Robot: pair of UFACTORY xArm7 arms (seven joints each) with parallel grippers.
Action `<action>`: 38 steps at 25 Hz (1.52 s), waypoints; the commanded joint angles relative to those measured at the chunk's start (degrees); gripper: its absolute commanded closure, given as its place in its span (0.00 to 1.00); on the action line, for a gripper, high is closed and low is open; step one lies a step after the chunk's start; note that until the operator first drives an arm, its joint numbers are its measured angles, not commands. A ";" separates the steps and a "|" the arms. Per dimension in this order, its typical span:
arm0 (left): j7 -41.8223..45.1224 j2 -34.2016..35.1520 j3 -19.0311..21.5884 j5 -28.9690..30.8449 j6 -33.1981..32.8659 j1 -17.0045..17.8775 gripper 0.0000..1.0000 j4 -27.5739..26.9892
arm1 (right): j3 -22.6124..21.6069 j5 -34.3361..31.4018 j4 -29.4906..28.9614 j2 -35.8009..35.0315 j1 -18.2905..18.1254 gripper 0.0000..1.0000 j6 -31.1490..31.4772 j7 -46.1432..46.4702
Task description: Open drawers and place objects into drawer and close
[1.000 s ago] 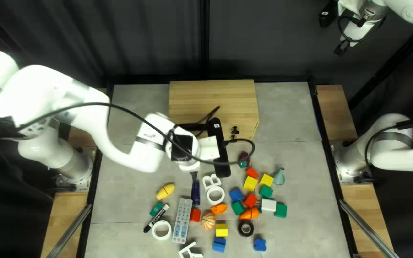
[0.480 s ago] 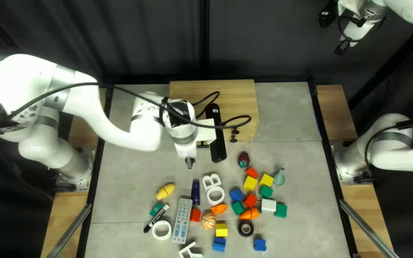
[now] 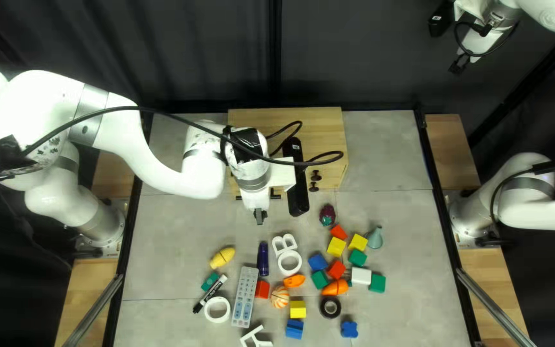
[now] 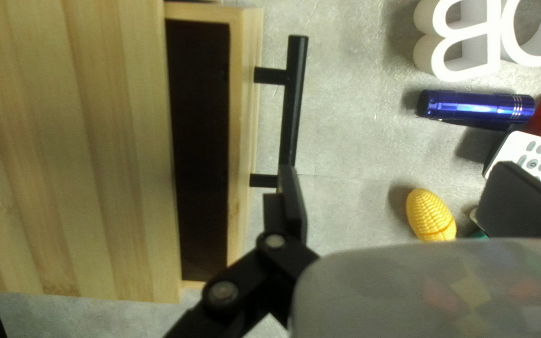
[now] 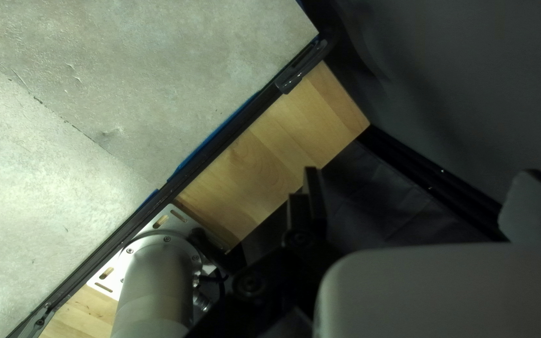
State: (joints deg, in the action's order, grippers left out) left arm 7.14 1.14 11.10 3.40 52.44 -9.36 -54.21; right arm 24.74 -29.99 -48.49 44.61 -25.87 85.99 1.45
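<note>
Table [image 3: 393,154] with a gray surface, seen from above in the top left view, fills the middle of the scene. My left arm [image 3: 162,170] reaches over it from the left edge; my right arm [image 3: 550,13] is raised across the top right corner. A pale wooden cabinet [image 3: 245,119] sits at the table's far edge, partly hidden by the left arm. In the left wrist view, its drawer [image 4: 243,112] stands partly open, the inside too dark to make out. My left gripper [image 3: 260,217] is spread wide with nothing between its fingers, one finger overlapping the end of the drawer's black handle [image 4: 293,94]; I cannot tell if they touch. My right gripper [image 3: 458,66] is also wide and holds nothing. Smaller objects lie nearer the table's near edge: a light gray remote [image 3: 245,297], then a black-and-white marker [image 3: 210,294] to its left and a dark blue flashlight [image 3: 263,258] just beyond its far end. A white ring [image 3: 217,310] lies between marker and remote, and a yellow corn cob [image 3: 222,258] beyond the marker. Smallest, a yellow block [image 3: 297,309] rests right of the remote.
</note>
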 commanded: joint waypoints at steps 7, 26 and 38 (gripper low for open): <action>0.00 0.00 0.00 0.00 0.00 0.00 0.00 0.00 | 0.00 0.00 0.00 0.00 0.00 0.00 0.00 0.00; -13.79 5.12 -2.10 -0.18 -5.08 -0.87 0.00 5.29 | 0.00 0.00 0.00 0.00 0.00 0.00 0.00 0.00; -1.51 4.23 -0.20 5.77 -4.74 -0.97 0.00 5.27 | 0.00 0.00 0.00 0.00 0.00 0.00 0.00 0.00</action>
State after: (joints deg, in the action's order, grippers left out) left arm 3.53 5.63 10.43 7.96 47.37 -10.40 -48.83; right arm 24.74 -29.99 -48.49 44.61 -25.87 85.99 1.45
